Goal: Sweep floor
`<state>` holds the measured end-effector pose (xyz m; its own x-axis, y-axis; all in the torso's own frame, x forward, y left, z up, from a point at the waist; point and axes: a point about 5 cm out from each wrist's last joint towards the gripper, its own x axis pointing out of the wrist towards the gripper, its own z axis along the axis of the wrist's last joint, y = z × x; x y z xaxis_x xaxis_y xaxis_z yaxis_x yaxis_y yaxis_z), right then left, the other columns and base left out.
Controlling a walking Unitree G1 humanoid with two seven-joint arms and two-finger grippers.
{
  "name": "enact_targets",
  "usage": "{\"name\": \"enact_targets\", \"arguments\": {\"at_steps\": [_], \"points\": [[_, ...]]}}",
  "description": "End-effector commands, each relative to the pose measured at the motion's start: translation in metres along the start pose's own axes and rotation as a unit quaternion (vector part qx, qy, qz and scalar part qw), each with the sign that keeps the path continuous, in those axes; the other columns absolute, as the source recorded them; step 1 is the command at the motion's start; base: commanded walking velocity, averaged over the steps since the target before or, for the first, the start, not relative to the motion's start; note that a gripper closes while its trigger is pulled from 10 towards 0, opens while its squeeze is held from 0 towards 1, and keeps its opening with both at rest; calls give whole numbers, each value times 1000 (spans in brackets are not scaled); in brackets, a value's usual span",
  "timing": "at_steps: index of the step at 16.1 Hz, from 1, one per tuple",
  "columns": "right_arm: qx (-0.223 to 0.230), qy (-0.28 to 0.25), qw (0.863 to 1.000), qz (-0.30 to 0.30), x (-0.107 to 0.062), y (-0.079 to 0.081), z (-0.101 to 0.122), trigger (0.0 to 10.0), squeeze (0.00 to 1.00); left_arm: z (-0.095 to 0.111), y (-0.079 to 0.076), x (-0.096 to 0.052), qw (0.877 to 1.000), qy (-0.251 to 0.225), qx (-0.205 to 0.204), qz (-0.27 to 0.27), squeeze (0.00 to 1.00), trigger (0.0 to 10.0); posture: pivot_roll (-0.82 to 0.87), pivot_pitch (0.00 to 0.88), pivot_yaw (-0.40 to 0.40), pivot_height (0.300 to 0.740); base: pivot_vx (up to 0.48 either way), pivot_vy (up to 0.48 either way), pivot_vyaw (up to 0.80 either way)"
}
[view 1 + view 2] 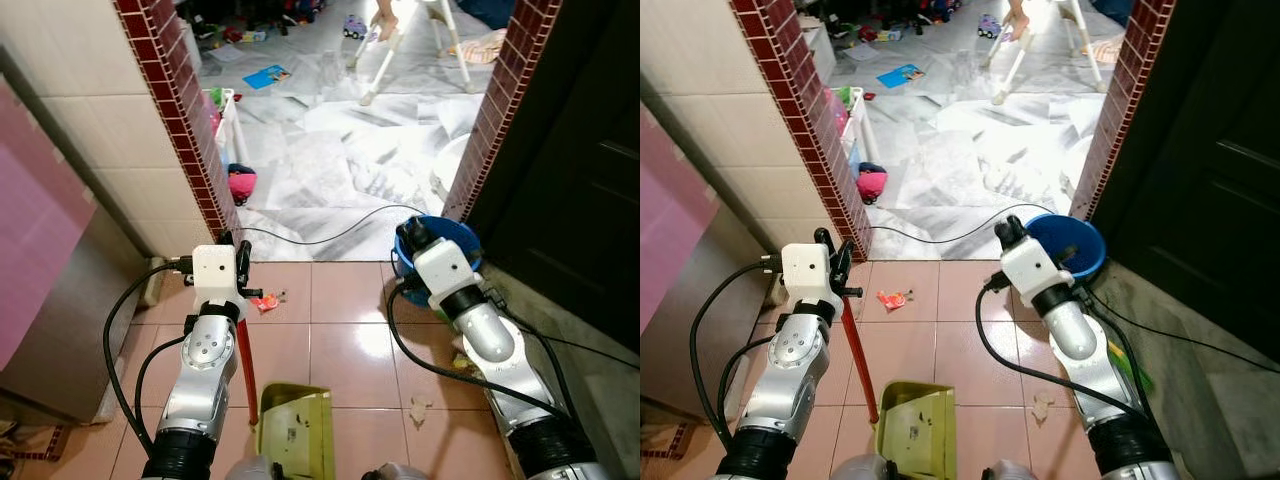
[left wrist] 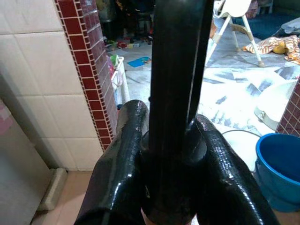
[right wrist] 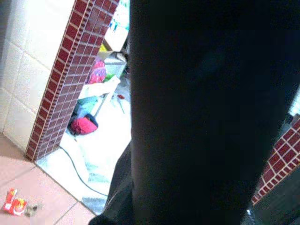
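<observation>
My left gripper [image 1: 233, 246] is shut on the red handle [image 1: 246, 360] of a yellow-green dustpan [image 1: 295, 428], which rests on the pink floor tiles between my arms. In the left wrist view its fingers [image 2: 126, 154] clamp a dark shaft. My right gripper [image 1: 413, 234] is raised beside a blue bucket [image 1: 462, 236]; in the right wrist view a broad dark handle [image 3: 201, 112] runs along it, and the fingers seem closed around it. A red wrapper [image 1: 266, 300] lies just right of the left gripper. A paper scrap [image 1: 420, 408] lies near my right arm.
Brick-edged pillars [image 1: 175, 90] frame a doorway onto a marble floor with toys, a white high chair [image 1: 400, 50] and a person's foot [image 1: 385, 18]. A black cable [image 1: 330, 238] crosses the threshold. A dark door [image 1: 580, 170] stands right, a steel cabinet [image 1: 50, 310] left.
</observation>
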<state>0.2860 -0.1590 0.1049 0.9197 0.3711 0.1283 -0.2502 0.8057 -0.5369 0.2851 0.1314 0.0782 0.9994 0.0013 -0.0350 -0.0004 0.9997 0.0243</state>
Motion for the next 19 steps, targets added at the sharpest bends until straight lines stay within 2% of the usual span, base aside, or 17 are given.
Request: {"name": "enact_targets", "arguments": {"at_steps": [1, 4, 5, 6, 10, 14, 15, 17, 18, 19], "points": [[-30, -15, 999, 0, 3, -5, 2, 10000, 0, 10, 6, 2, 1000, -26, 11, 11, 0, 10000, -54, 0, 69, 740, 0, 0, 0], [-20, 22, 1000, 3, 1, 0, -15, 10000, 0, 10, 8, 1, 1000, -26, 10, 13, 0, 10000, -51, 0, 79, 740, 0, 0, 0], [-7, 41, 999, 10, 1, 5, -21, 10000, 0, 10, 8, 0, 1000, -26, 10, 12, 0, 10000, -49, 0, 81, 740, 0, 0, 0], [32, 52, 998, 1, 3, 10, -24, 10000, 0, 10, 8, 1, 999, -28, 14, 10, 0, 10000, -48, 0, 83, 740, 0, 0, 0], [124, 45, 991, -2, 19, 26, -14, 10000, 0, 11, 8, 3, 999, -28, 12, 13, 0, 10000, -49, 0, 86, 740, 0, 0, 0], [177, 28, 984, -18, 32, 27, 1, 10000, 0, 7, 5, 4, 1000, -18, 3, 9, 0, 10000, -53, 0, 84, 740, 0, 0, 0], [213, 28, 976, -28, 38, 24, 6, 10000, 0, 1, -1, 7, 1000, -5, -11, -4, 0, 10000, -57, 0, 78, 740, 0, 0, 0], [234, 33, 971, -31, 42, 23, 8, 10000, 0, -3, -3, 9, 1000, 8, -16, -3, 0, 10000, -59, 0, 75, 740, 0, 0, 0], [274, 47, 960, -35, 47, 22, 9, 10000, 0, -11, -9, 12, 999, 32, -33, 1, 0, 10000, -64, 0, 71, 740, 0, 0, 0], [295, 54, 953, -36, 49, 22, 9, 10000, 0, -13, -12, 13, 999, 38, -39, -1, 0, 10000, -67, 0, 69, 740, 0, 0, 0]]}}
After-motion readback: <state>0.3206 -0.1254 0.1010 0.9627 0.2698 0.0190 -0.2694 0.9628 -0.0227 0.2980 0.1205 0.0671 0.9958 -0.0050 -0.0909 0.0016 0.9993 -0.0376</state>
